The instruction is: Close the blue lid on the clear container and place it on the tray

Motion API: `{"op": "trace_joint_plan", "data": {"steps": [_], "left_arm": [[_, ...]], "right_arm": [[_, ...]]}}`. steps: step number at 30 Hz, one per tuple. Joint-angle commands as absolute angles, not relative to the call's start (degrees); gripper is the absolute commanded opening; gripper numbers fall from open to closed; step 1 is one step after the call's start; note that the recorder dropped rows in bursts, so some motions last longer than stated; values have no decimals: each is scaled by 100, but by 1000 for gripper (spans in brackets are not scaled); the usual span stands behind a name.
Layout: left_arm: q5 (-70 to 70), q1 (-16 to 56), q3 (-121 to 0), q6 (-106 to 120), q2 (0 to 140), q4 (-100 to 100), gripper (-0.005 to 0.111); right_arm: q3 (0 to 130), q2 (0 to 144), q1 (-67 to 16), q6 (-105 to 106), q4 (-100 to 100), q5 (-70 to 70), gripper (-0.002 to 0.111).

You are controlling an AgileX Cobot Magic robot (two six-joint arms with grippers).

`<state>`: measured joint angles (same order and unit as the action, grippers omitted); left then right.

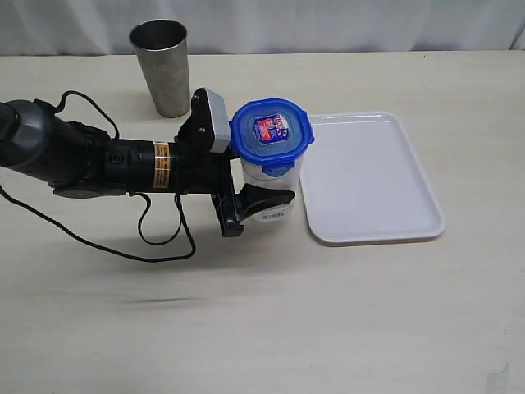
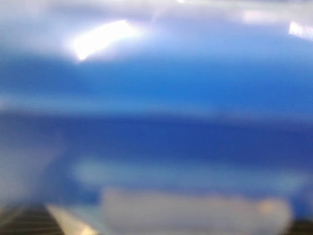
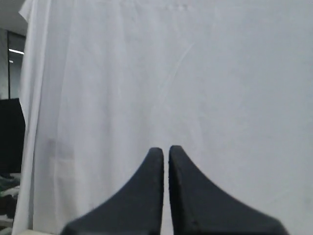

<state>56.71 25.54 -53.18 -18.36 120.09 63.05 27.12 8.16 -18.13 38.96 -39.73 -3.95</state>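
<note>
Beige table (image 1: pixel 246 328), white curtain (image 3: pixel 195 73) behind; left pincer (image 1: pixel 261 176) pinching clear container (image 1: pixel 285 179); right pincer (image 3: pixel 166 156) pressed together.

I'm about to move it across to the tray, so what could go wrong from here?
1. The left gripper holds the clear container low on its side; tall and narrow, it might tilt in transit.
2. The tray has a raised rim right beside the container; dragging instead of lifting could catch it.
3. Whether the blue lid is clipped down cannot be seen; it might come off.
</note>
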Motion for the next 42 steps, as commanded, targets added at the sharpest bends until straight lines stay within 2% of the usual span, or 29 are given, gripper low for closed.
{"op": "trace_joint_plan", "data": {"steps": [1, 21, 34, 42], "left_arm": [[5860, 2593, -5350, -1869, 11959, 6186, 0], [5861, 2593, -5350, -1869, 11950, 6092, 0], [5861, 2593, -5350, -1869, 11950, 6092, 0], [5906, 2593, -5350, -1869, 11950, 6092, 0]], "right_arm": [[2640, 0, -1813, 3942, -3955, -652, 4], [2725, 0, -1734, 3942, -3826, -585, 4], [2253, 0, -412, 3920, 890, -583, 4], [1355, 0, -398, 3920, 1353, -547, 4]]}}
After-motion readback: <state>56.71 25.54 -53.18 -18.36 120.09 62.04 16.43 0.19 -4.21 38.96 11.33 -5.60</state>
